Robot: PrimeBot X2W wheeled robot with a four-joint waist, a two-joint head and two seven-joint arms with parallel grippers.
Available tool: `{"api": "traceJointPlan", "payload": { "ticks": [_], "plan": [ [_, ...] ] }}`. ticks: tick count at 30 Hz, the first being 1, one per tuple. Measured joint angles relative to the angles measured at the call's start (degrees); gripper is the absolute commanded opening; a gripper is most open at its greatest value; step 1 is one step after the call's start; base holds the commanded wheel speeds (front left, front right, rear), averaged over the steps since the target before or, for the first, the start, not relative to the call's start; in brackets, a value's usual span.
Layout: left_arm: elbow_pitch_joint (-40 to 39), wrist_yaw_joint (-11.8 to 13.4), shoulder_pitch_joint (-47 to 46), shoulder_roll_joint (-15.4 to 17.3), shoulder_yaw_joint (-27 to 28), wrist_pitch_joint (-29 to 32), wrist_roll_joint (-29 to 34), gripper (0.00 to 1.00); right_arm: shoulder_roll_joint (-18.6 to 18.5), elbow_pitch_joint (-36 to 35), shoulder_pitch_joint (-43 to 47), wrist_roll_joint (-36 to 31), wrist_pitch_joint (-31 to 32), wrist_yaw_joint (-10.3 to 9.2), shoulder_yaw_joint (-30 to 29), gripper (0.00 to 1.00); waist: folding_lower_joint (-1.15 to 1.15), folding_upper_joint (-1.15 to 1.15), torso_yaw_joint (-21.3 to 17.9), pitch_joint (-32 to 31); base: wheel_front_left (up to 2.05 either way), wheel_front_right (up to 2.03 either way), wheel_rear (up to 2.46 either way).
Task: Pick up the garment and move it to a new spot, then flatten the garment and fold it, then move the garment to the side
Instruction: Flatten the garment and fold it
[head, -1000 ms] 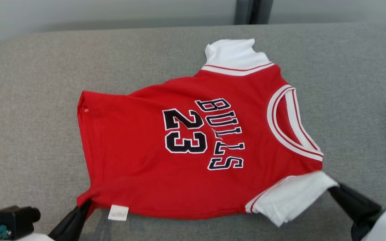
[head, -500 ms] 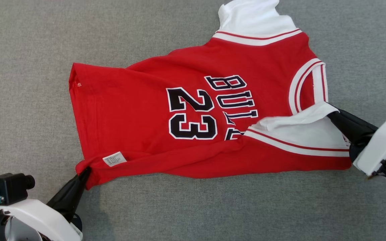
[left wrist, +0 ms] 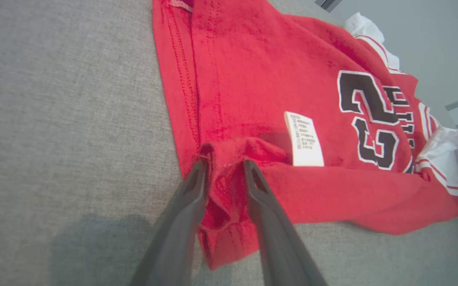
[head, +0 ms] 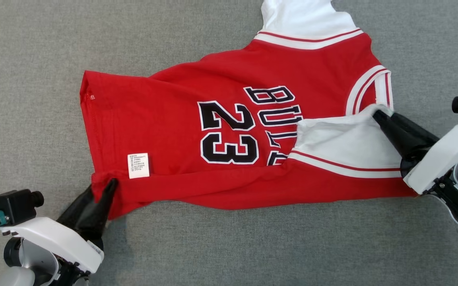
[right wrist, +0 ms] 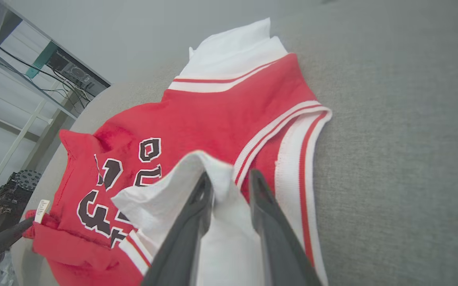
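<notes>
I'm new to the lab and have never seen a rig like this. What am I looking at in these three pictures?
It is a wheeled robot with two arms, each ending in a two-fingered gripper. The top-down picture is from its head camera; the others are from wrist cameras, looking along each gripper's dark fingers. On the grey surface lies a red jersey printed BULLS 23, its near edge folded over. The left gripper is at the hem corner by the white label; the right gripper is at a white sleeve. Both pairs of fingers stand parted with cloth between them, so nothing looks firmly gripped.
</notes>
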Motion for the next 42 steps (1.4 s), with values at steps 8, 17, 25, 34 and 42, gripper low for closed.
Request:
{"api": "traceJointPlan", "payload": {
  "ticks": [8, 17, 25, 34, 42],
  "plan": [
    [1.27, 2.04, 0.3, -3.35, 2.24, -8.44, 2.29, 1.0, -0.93, 0.59, 5.13, -4.16, -14.59, 0.0, -1.92, 1.0, 0.0, 0.0, -0.75, -3.49, 0.0, 0.0, 0.0],
    [0.8, 7.55, -1.35, -7.21, 6.31, -18.87, 12.28, 1.0, 5.45, -1.71, 11.02, -22.18, -28.04, 0.0, -11.25, 1.0, 0.0, 0.0, -1.77, -7.55, 0.0, 0.0, 0.0],
    [0.55, 7.44, 0.17, -12.95, 11.56, -19.52, 25.43, 1.0, 11.28, -3.0, 17.83, -33.25, -29.98, 0.0, -13.21, 1.0, 0.0, 0.0, -2.62, -11.45, 0.0, 0.0, 0.0],
    [2.94, 3.91, 6.05, -17.75, 14.68, -19.52, 31.11, 1.0, 14.02, -3.18, 21.96, -34.9, -29.72, 0.01, -13.95, 1.0, 0.0, 0.0, -3.09, -14.37, 0.0, 0.0, 0.0],
    [5.05, 1.08, 6.05, -19.17, 16.49, -19.52, 33.57, 1.0, 14.3, -3.18, 22.1, -34.93, -28.95, 0.01, -14.07, 1.0, 0.0, 0.0, -2.86, -14.9, 0.0, 0.0, 0.0]
  ]
}}
